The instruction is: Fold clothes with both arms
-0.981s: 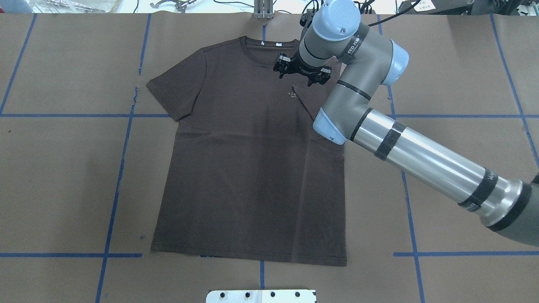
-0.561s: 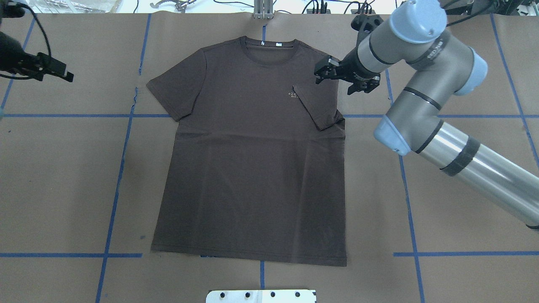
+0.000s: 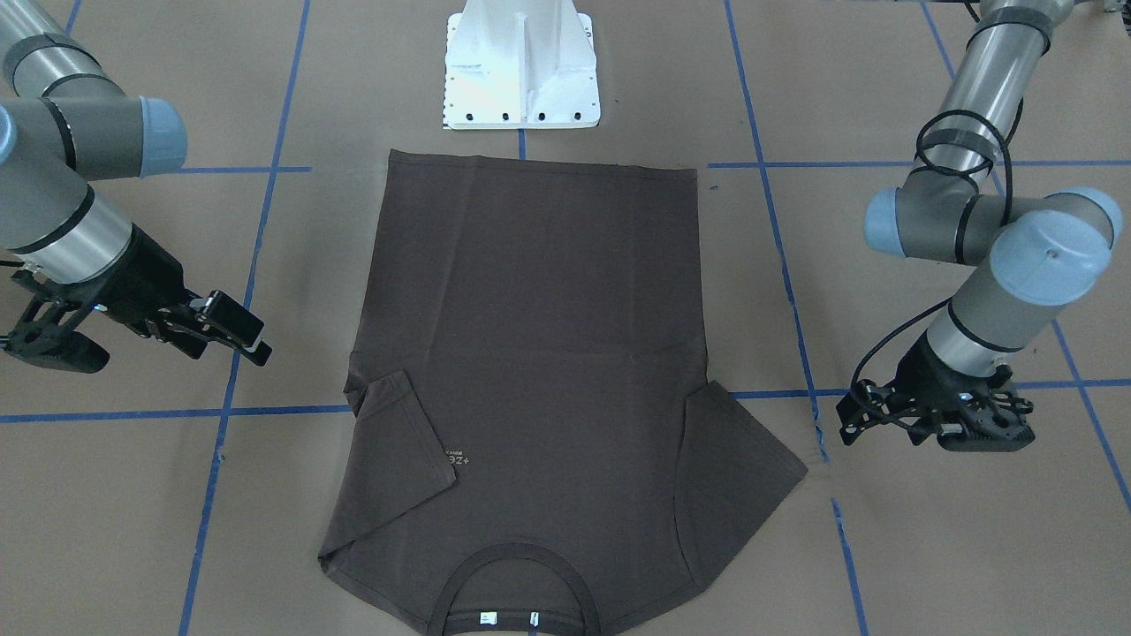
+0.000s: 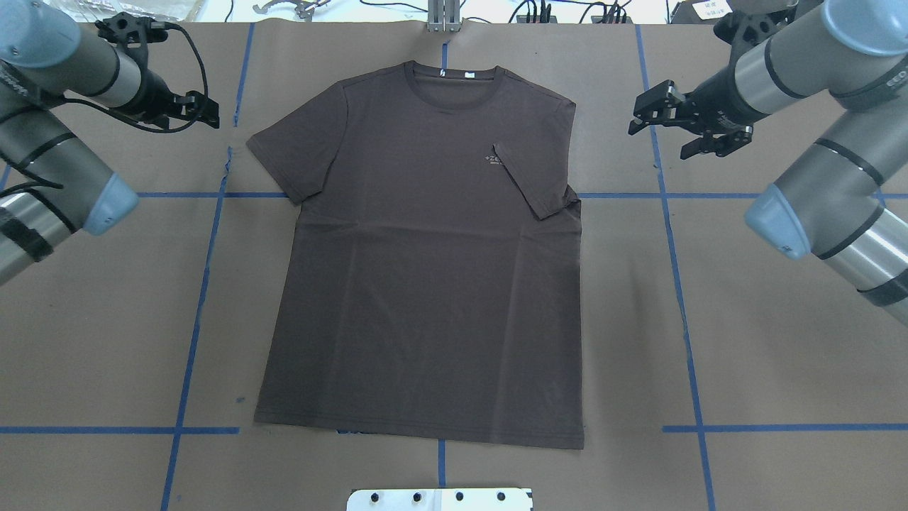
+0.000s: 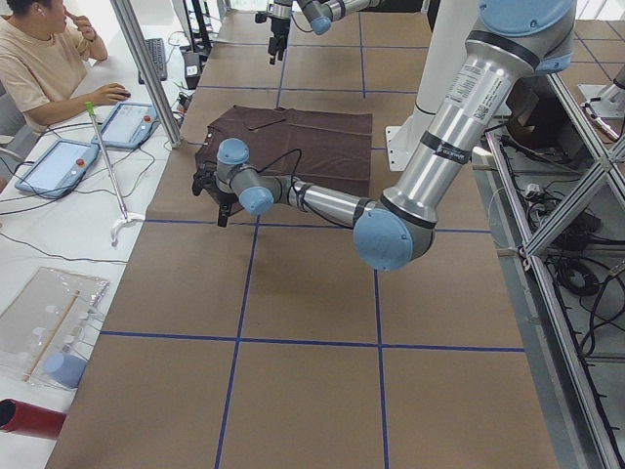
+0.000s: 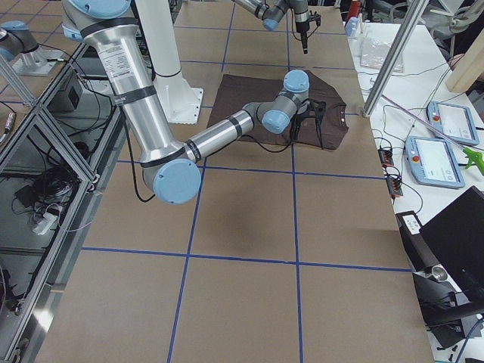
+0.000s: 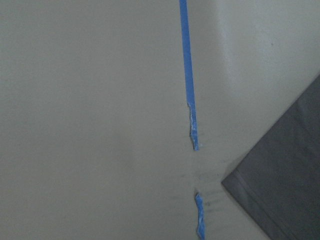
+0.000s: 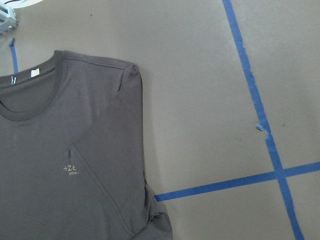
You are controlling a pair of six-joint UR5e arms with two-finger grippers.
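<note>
The dark brown T-shirt [image 4: 425, 284] lies flat, face up, collar [image 4: 454, 71] at the far edge. Its sleeve on my right side [image 4: 533, 186] is folded in over the chest; the other sleeve [image 4: 287, 156] lies spread out. My left gripper [image 4: 209, 115] is open and empty just left of that spread sleeve, whose corner shows in the left wrist view [image 7: 280, 190]. My right gripper [image 4: 658, 142] is open and empty, apart from the shirt's right shoulder. The right wrist view shows the folded sleeve [image 8: 110, 165]. Both grippers also show in the front-facing view, the left [image 3: 932, 433] and the right [image 3: 163, 340].
Brown paper with blue tape lines [image 4: 191, 312] covers the table. The white pedestal base [image 4: 440, 499] stands at the near edge below the hem. Cables and clamps lie along the far edge [image 4: 443, 14]. An operator [image 5: 39, 59] sits at tablets beside the table.
My right arm has drawn back from over the shirt's chest to the right, off the shirt. My left arm has come in from the left towards the spread sleeve. The shirt has not moved.
</note>
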